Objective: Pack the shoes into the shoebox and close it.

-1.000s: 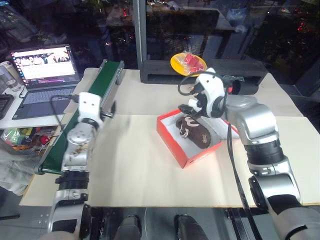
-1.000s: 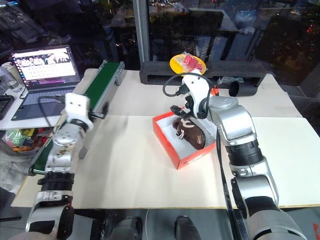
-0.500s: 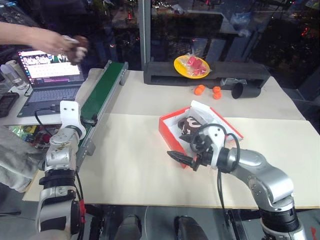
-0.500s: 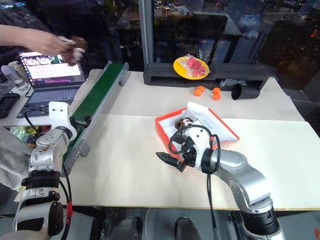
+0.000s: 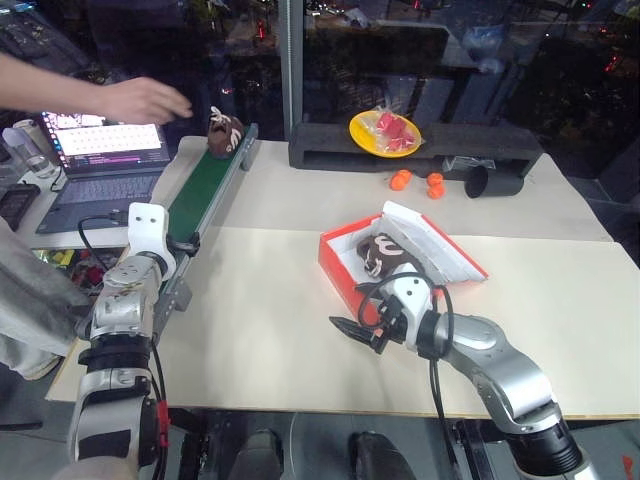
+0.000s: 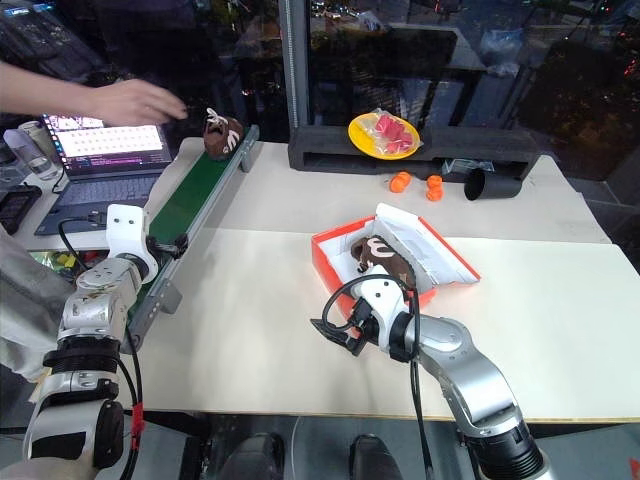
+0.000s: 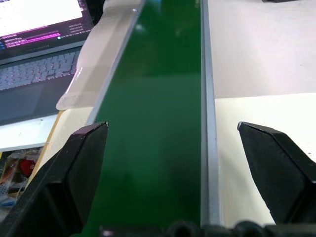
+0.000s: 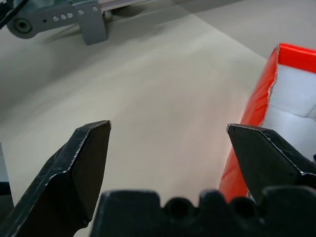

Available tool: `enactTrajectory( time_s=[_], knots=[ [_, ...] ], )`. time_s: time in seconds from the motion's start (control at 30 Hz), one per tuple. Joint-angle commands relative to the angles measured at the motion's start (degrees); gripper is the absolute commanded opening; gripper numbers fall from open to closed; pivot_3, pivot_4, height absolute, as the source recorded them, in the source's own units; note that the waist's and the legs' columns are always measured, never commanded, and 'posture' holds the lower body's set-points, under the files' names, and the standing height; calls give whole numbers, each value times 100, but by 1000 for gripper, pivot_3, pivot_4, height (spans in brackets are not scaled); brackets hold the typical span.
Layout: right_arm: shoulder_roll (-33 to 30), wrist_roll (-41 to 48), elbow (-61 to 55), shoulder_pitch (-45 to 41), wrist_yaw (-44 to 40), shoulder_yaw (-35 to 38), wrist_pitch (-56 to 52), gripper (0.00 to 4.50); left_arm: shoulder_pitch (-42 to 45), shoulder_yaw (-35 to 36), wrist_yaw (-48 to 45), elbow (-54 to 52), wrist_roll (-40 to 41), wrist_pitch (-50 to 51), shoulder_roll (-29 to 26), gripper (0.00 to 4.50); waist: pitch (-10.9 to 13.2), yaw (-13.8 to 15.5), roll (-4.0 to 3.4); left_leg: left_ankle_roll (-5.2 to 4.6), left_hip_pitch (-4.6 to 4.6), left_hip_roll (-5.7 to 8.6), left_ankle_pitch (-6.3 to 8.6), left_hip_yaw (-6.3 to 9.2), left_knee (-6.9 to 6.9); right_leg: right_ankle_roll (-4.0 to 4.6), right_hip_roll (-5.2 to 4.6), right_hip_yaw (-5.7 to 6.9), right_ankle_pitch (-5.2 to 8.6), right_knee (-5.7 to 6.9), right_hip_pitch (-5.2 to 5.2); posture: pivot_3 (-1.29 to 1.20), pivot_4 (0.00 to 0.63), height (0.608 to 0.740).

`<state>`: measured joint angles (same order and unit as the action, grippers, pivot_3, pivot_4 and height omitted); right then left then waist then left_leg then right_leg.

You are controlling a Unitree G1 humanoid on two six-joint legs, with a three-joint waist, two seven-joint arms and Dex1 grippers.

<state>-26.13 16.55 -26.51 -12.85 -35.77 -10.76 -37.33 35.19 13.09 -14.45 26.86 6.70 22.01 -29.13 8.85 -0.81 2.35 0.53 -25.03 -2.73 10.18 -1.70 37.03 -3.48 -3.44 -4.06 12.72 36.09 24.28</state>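
**A:** Nearest us, the right gripper [image 8: 168, 148] hangs low over the cream table [image 5: 260, 330], fingers spread wide and holding nothing, just beside the near corner of the shoebox [image 5: 345, 262].

**B:** And the box stands open, white lid [image 5: 432, 245] tipped back on its far right side, one brown shoe [image 5: 385, 252] lying inside.

**A:** Over to the left, the left gripper [image 7: 170, 143] is spread wide as well, nothing between its fingers, poised above the near end of the green conveyor belt [image 7: 158, 108].

**B:** Look up that belt! The second shoe [image 5: 224, 132] sits at the far end, white laces showing, and a person's hand [image 5: 150, 98] hovers just beside it, apart from it.

**A:** A laptop [image 5: 100, 160] is open left of the belt.

**B:** Farthest back, a yellow plate [image 5: 385, 132] rests on the black tray [image 5: 500, 145], with small orange balls [image 5: 415, 181] and a black cup [image 5: 493, 180] lying on its side in front of it.
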Motion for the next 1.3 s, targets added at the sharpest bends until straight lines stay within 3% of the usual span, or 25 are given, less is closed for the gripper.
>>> enactTrajectory(
  time_s=[0.03,1.3],
  knots=[
    [43,24,-148,-9,66,28,69,4458,145,-19,4,-6,-32,-40,-52,4500,0,-3,0,0,0,0,0,0,0,0,0,0,0,0,0,0,150,733],
    [97,106,-128,48,288,110,-93,4458,410,10,263,764,-83,-364,-220,4500,-1,-1,1,0,0,0,0,0,0,0,0,0,0,1,0,0,150,733]
  ],
)
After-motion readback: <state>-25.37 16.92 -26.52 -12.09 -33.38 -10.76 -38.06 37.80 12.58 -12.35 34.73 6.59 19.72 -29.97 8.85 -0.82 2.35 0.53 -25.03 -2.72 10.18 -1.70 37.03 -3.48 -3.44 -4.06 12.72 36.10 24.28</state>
